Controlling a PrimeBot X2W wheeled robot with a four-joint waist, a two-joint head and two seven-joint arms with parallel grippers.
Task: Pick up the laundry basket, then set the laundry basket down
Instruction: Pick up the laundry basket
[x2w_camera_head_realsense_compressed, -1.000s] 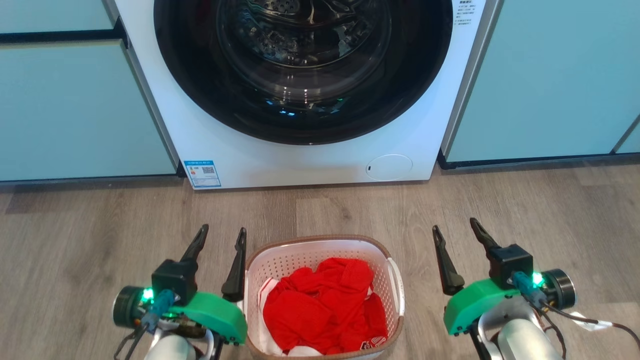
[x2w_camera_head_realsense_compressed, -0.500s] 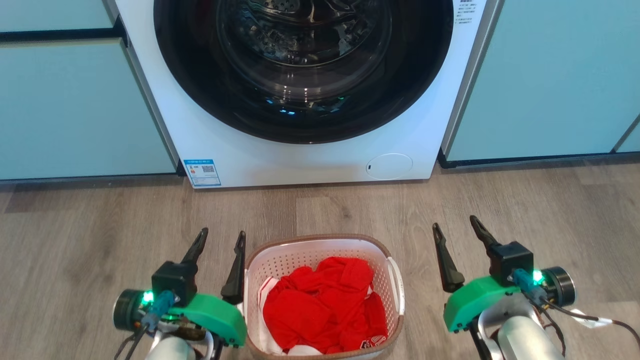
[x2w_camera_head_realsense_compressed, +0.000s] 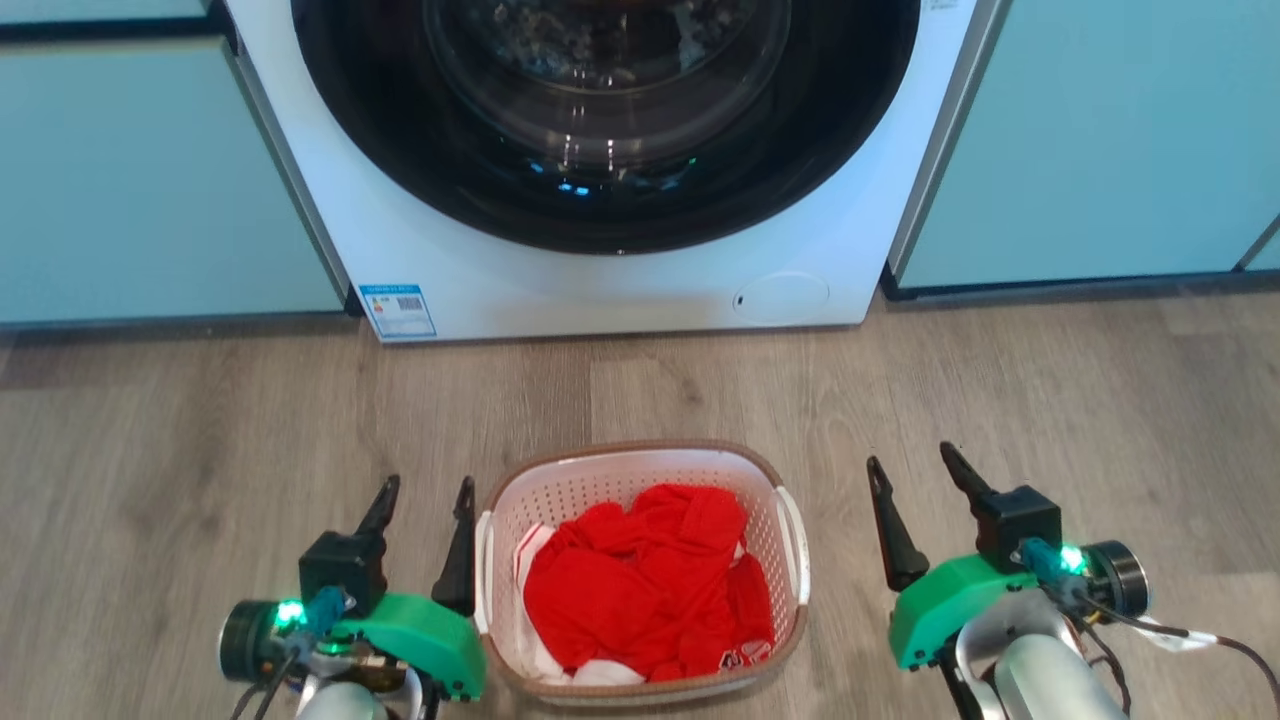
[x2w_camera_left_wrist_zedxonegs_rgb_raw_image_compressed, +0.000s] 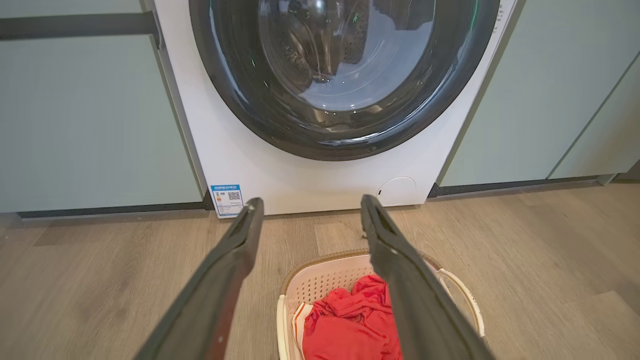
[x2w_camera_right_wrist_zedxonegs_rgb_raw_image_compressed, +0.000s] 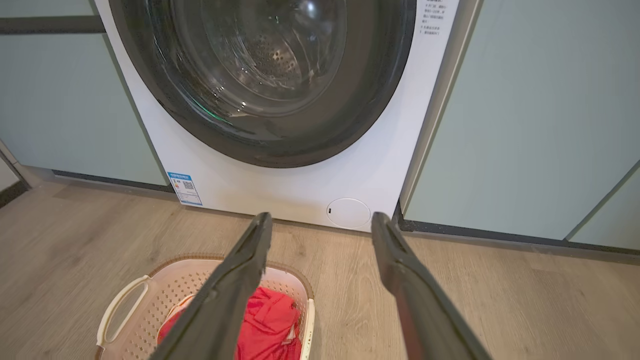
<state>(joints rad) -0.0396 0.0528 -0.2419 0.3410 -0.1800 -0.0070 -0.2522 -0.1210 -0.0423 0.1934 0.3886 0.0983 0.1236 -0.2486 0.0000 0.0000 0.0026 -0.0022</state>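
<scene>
- Basket (x2w_camera_head_realsense_compressed: 570, 505) stands on the wood floor (x2w_camera_head_realsense_compressed: 200, 420) in front of the washer (x2w_camera_head_realsense_compressed: 620, 295), with a strip of floor between them.
- Red clothes (x2w_camera_head_realsense_compressed: 640, 590) lie heaped inside it, with a bit of white cloth at the near edge.
- Left gripper (x2w_camera_head_realsense_compressed: 428, 485) hangs just beside the basket's left side, jaws apart and holding nothing. Its inner finger (x2w_camera_head_realsense_compressed: 462, 550) runs close along the white handle, and I cannot tell whether they touch.
- Right gripper (x2w_camera_head_realsense_compressed: 912, 458) hangs off the basket's right side with bare floor between them, jaws apart and empty.
- Both grippers point toward the washer, so the basket sits between them.
- In each wrist view, one finger crosses in front of the basket.
- Pale teal cabinets (x2w_camera_head_realsense_compressed: 1100, 140) flank the washer on both sides.
</scene>
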